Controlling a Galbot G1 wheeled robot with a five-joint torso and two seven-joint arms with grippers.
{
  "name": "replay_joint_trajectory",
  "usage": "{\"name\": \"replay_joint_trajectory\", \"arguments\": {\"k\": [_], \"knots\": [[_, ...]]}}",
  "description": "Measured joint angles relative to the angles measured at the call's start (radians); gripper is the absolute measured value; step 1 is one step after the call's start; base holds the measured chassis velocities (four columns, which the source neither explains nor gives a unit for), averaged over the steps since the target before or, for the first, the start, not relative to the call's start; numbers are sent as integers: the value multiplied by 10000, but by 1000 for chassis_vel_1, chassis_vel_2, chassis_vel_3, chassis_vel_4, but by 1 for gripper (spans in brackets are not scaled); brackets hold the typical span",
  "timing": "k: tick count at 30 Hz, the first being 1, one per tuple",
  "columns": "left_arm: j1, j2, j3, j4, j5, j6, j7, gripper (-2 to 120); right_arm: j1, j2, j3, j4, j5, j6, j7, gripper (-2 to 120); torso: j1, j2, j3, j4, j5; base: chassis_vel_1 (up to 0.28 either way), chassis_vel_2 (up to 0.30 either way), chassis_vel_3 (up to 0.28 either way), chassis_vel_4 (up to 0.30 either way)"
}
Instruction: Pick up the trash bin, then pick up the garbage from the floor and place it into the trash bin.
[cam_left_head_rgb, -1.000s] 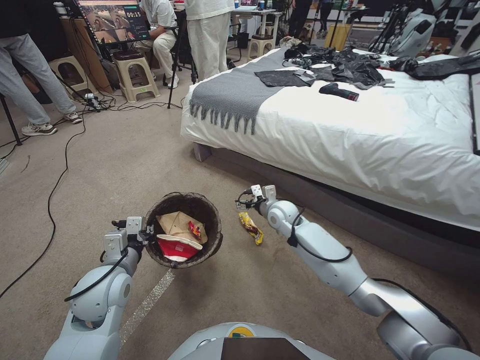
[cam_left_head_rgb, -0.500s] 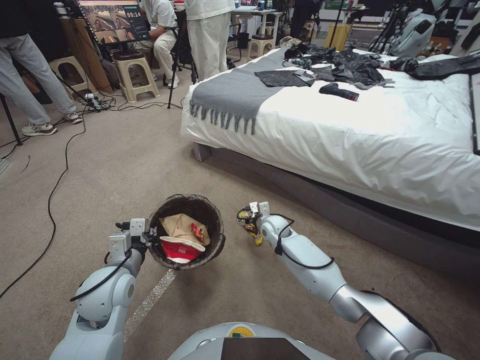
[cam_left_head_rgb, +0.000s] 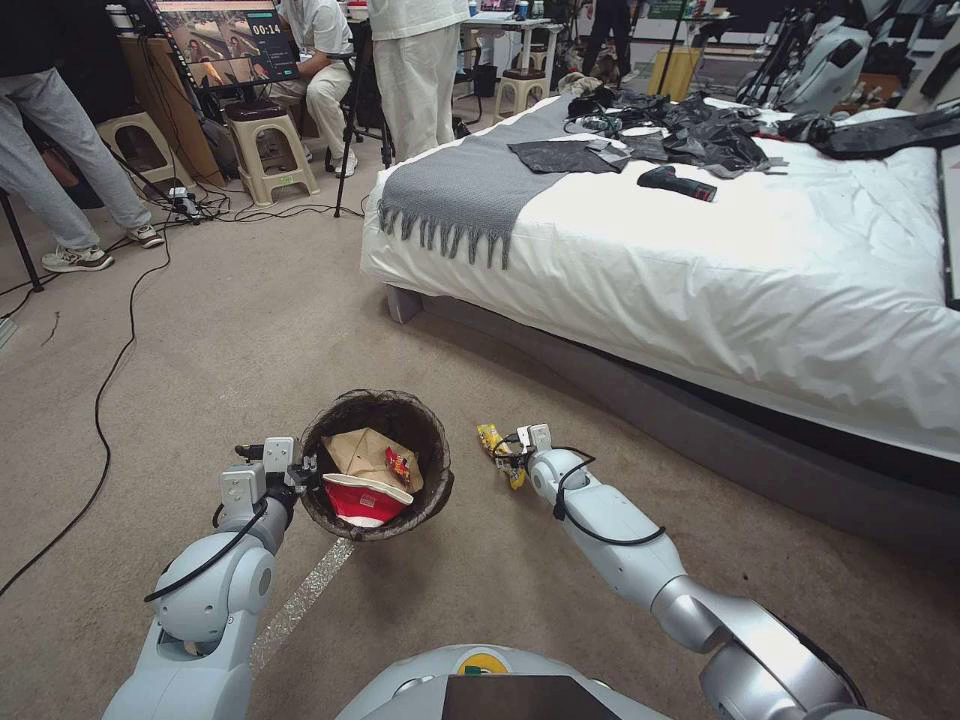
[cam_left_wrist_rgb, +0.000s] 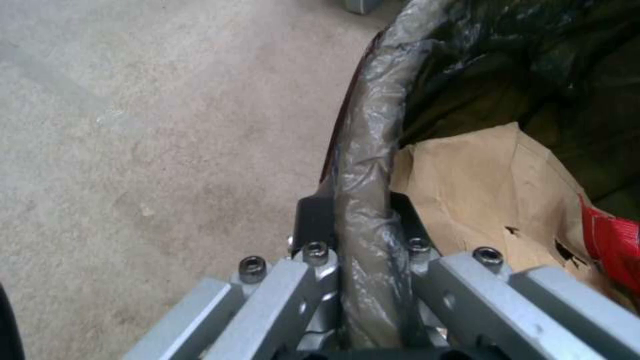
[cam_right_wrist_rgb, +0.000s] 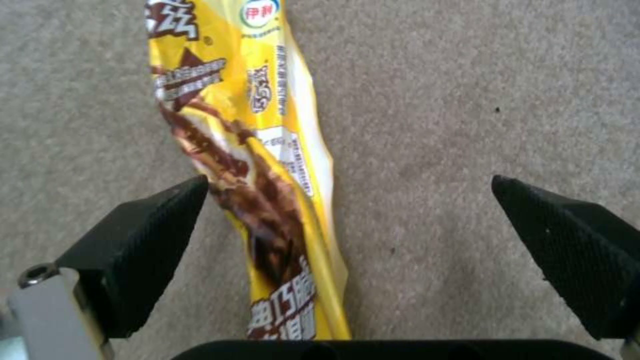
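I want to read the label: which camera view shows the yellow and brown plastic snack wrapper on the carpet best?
The right wrist view: the yellow and brown plastic snack wrapper lies close between the open right gripper fingers, print visible. The head view shows it small, partly hidden.

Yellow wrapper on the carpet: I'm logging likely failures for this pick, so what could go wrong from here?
The yellow wrapper lies flat and off-centre between the open right gripper pads, so closing may skid over it. The left gripper pinches only the trash bin rim, so the bin could tilt.
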Motion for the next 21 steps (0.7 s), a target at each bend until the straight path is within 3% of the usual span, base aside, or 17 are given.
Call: {"name": "replay_joint_trajectory", "arguments": {"k": [21], "knots": [[-66,70,-11,17,-1,0,21,3,553,775,-269,-1586,-666,520,-338,100,0,0,0,0,0,0,0,0,0]]}}
